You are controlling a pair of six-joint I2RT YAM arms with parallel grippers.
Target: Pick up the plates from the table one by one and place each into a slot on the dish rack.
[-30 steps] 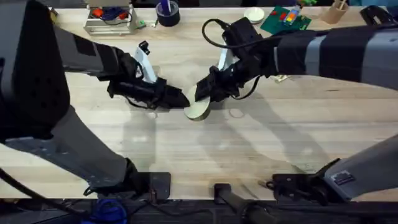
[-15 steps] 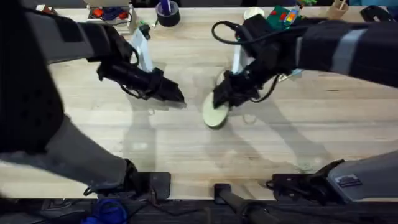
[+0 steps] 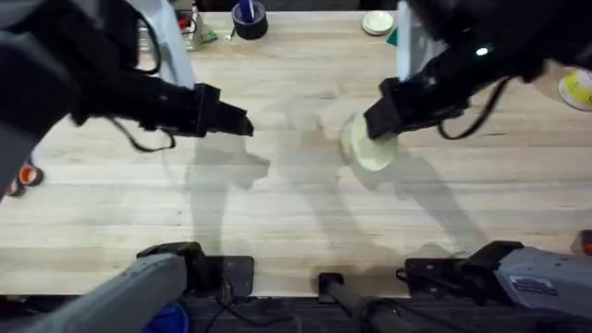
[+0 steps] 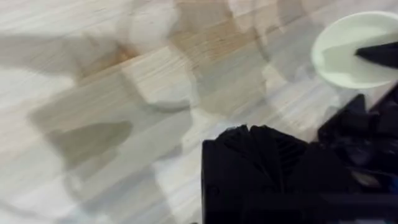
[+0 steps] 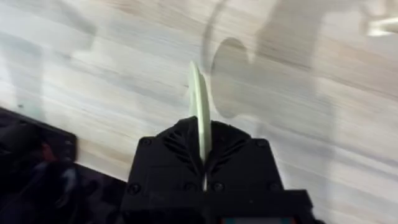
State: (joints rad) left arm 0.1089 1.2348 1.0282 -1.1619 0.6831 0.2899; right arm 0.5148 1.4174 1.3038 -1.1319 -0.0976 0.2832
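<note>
The tabletop [image 3: 277, 203] is pale maple, streaked with fine grain and plank seams, with grey shadows across it. The plate [image 3: 368, 150] is pale cream-yellow. Both pincers, left [image 3: 242, 125] and right [image 3: 372, 123], are black. Near the far edge sits a small white dish [image 3: 377, 22].

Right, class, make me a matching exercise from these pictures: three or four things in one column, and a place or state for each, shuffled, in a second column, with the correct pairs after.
Column one:
1. pale cream-yellow round plastic plate
2. left gripper
3. small white round dish
4. dark round tape roll

Column two:
A. at the far edge of the wooden table, right of middle
B. clamped edge-on in the right gripper, above the table
C. shut, holding nothing
D. at the far edge of the table, left of middle

Pairs: 1-B, 2-C, 3-A, 4-D
</note>
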